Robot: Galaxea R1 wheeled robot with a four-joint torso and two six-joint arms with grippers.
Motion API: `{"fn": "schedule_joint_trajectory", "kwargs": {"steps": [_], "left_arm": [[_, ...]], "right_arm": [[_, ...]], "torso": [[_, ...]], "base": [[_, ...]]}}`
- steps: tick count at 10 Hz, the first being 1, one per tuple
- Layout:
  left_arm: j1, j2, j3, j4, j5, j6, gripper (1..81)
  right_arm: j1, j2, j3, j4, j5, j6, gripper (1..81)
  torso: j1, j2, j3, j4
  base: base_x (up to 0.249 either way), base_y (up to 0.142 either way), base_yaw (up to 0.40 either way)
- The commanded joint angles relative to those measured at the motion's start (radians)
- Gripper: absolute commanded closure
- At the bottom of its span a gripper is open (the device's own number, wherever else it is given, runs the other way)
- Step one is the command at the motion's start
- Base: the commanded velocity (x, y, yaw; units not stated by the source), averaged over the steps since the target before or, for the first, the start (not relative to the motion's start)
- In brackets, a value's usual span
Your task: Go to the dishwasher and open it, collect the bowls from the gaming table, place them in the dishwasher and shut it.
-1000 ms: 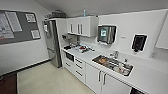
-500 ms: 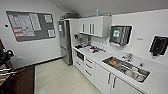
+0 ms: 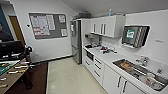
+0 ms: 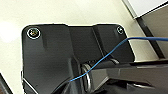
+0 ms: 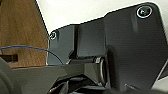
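The head view looks along a kitchenette: a white counter (image 3: 110, 58) runs down the right wall, with a steel sink (image 3: 140, 72) set into it and white wall cupboards (image 3: 107, 25) above. A tall steel fridge (image 3: 75, 41) stands at the far end, beside a grey noticeboard (image 3: 47, 25) on the back wall. Under the counter are white drawers and doors — I cannot pick out the dishwasher's steel front among them. At left, a person (image 3: 5, 36) sits behind a dark monitor (image 3: 11, 47). Both wrist views show pale floor; whether either pincer is open or closed cannot be told.
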Motion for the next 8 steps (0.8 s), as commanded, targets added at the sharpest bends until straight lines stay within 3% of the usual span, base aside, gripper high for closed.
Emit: {"fn": "schedule_joint_trajectory", "kwargs": {"steps": [1, 8], "left_arm": [[-0.044, -0.002, 0.011, 0.008, 0.042, 0.004, 1.0], [-0.044, -0.006, 0.014, 0.011, 0.040, 0.004, 1.0]], "right_arm": [[0.043, -0.004, 0.005, -0.020, -0.039, -0.005, 1.0], [0.037, -0.006, 0.003, -0.033, -0.027, -0.005, 1.0]], "torso": [[0.000, 0.000, 0.000, 0.000], [0.000, 0.000, 0.000, 0.000]], "base": [[0.000, 0.000, 0.347], [0.000, 0.000, 0.347]]}}
